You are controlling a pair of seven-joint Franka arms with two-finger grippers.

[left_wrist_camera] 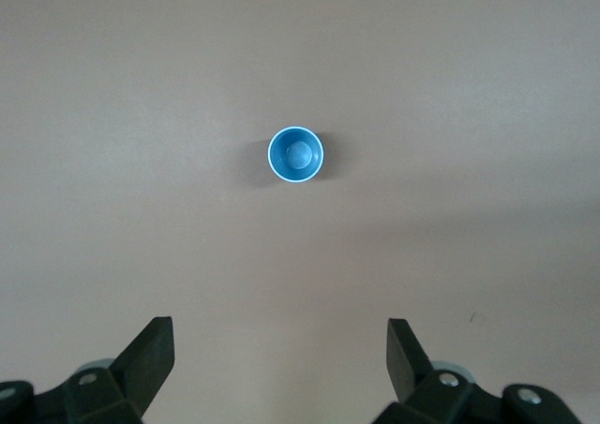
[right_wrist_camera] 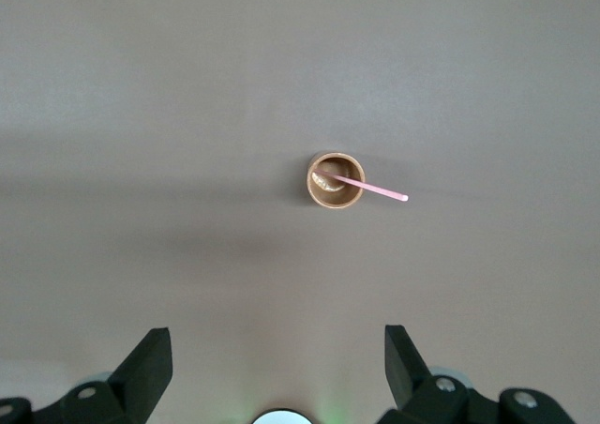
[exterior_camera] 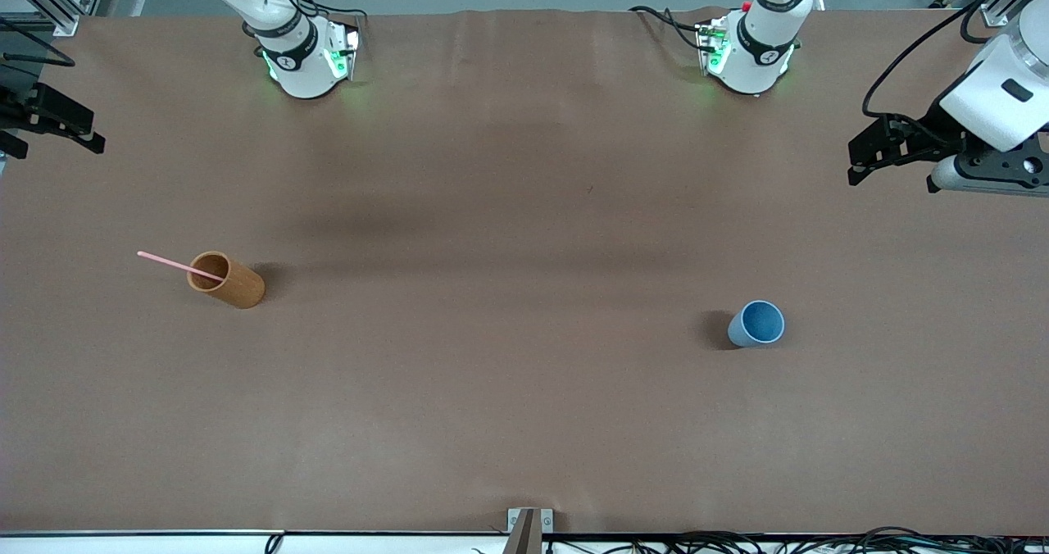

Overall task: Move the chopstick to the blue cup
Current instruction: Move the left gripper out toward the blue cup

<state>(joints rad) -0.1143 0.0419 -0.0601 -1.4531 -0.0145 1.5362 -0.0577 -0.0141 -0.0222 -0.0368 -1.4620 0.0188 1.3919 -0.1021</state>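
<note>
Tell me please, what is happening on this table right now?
Nothing is held yet. The chopstick leans inside the brown cup, toward the right arm's end of the table. The blue cup stands empty toward the left arm's end. The right gripper hangs high over the brown cup and the left gripper high over the blue cup, both with fingers open.
</note>
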